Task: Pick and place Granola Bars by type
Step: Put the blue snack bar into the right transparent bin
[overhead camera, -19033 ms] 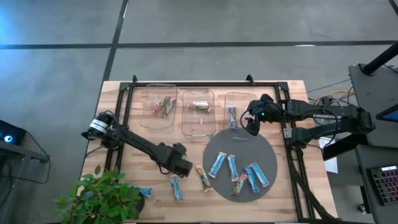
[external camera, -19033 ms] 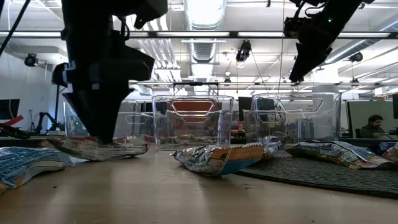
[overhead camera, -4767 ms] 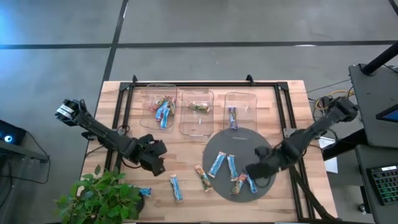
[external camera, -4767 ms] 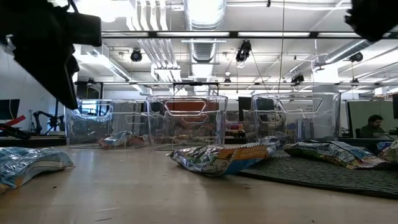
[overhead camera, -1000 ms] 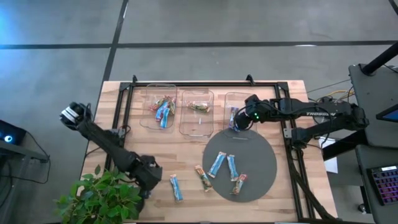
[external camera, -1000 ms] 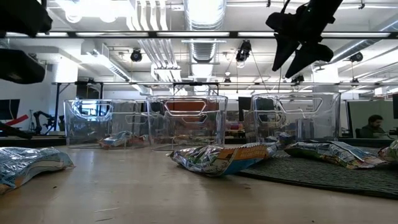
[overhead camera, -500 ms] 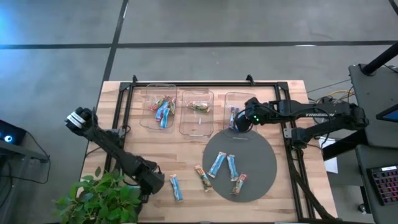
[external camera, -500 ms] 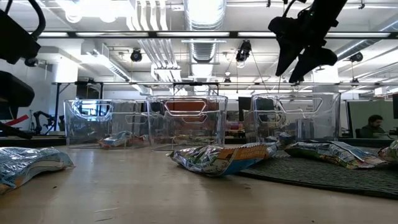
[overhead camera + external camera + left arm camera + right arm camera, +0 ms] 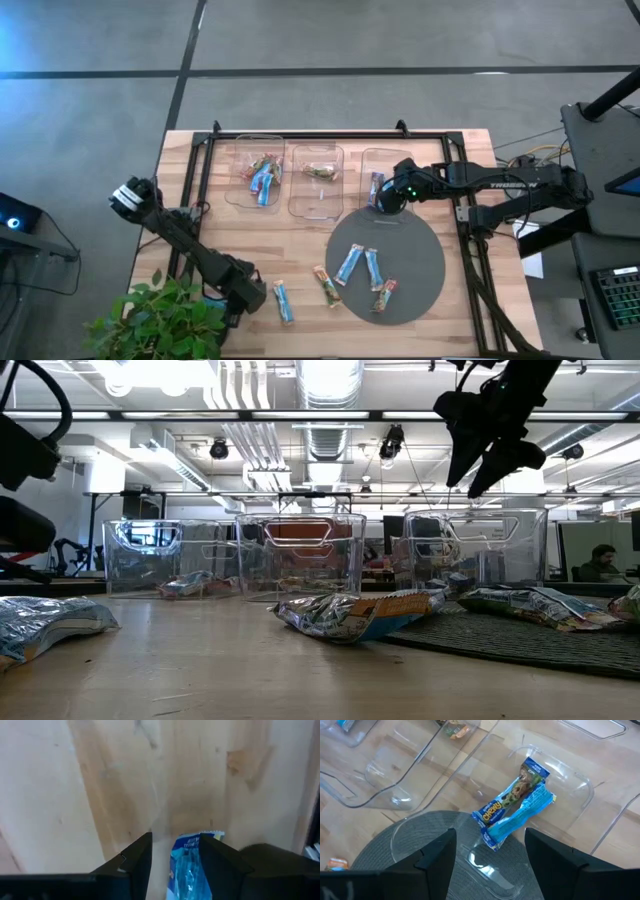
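My left gripper [image 9: 245, 296] [image 9: 175, 860] is open and low over the wood at the table's near left, beside the plant. Its fingers stand on either side of a light blue granola bar [image 9: 188, 866] that lies flat on the table. My right gripper [image 9: 385, 197] [image 9: 490, 850] hangs open above the near end of the right bin [image 9: 386, 160]. In that bin a purple-blue bar [image 9: 512, 795] and a light blue bar [image 9: 520, 815] lie side by side. Two light blue bars [image 9: 349, 264] and a tan one [image 9: 385, 295] lie on the grey mat.
Three clear bins stand in a row at the far side; the left bin [image 9: 255, 148] holds tan and light blue bars, the middle bin [image 9: 318, 195] a tan one. A light blue bar [image 9: 283, 301] and a tan bar [image 9: 327, 286] lie on the wood. A plant [image 9: 165, 320] crowds the near left corner.
My left gripper has moved toward the table's near edge and down, closing in on the light blue bar beside the plant. My right gripper has stayed above the right bin, shifting only slightly.
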